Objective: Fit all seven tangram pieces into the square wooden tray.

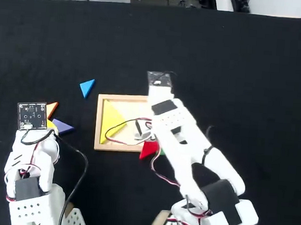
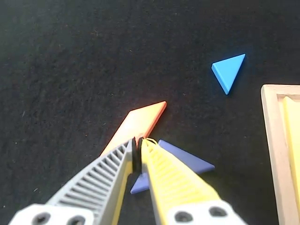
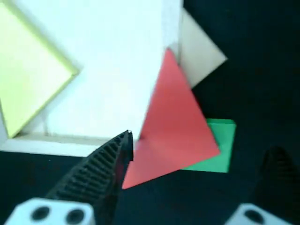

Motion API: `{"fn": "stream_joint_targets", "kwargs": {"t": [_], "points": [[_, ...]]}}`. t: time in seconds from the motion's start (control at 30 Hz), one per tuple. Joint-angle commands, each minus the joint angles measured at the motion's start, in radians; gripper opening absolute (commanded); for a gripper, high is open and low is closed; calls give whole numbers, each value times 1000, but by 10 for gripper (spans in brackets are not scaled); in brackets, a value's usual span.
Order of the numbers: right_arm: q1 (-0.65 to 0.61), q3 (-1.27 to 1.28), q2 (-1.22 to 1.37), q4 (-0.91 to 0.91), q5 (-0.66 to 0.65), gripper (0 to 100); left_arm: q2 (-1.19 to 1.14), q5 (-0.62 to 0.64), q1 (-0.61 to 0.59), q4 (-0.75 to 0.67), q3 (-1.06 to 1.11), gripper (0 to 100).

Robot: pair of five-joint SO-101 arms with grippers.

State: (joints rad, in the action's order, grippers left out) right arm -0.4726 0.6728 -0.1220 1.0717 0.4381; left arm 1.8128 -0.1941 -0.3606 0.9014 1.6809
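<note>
The square wooden tray (image 1: 99, 139) lies mid-table with a yellow triangle (image 1: 110, 121) inside, at its left. My right gripper (image 3: 201, 145) hangs open over the tray's near right corner, its black fingers (image 3: 105, 166) either side of a red triangle (image 3: 173, 126). That triangle rests half on the tray rim (image 3: 42, 144) and covers part of a green square (image 3: 219, 152). A pale tan piece (image 3: 199, 51) pokes out beyond the rim. My left gripper (image 2: 138, 144) is shut, its tips at the edge of an orange parallelogram (image 2: 140, 122) and a dark blue triangle (image 2: 185, 161).
A light blue triangle (image 1: 87, 87) lies alone to the far left of the tray. The right arm (image 1: 189, 152) stretches over the tray's right half and hides it from above. Black cloth covers the wide table around.
</note>
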Motion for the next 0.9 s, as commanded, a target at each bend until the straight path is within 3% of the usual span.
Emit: {"fn": "stream_joint_targets", "kwargs": {"t": [0.0, 0.33, 0.5, 0.87], "points": [[-32, -65, 10, -8, 11, 416, 9, -9, 12, -11, 18, 51], [-20, -44, 39, -31, 12, 413, 9, -9, 12, -11, 18, 51], [-18, -28, 105, -66, 3, 342, 9, -9, 12, -11, 18, 51], [-17, -27, 139, -64, 8, 367, 9, -9, 12, -11, 18, 51]]}}
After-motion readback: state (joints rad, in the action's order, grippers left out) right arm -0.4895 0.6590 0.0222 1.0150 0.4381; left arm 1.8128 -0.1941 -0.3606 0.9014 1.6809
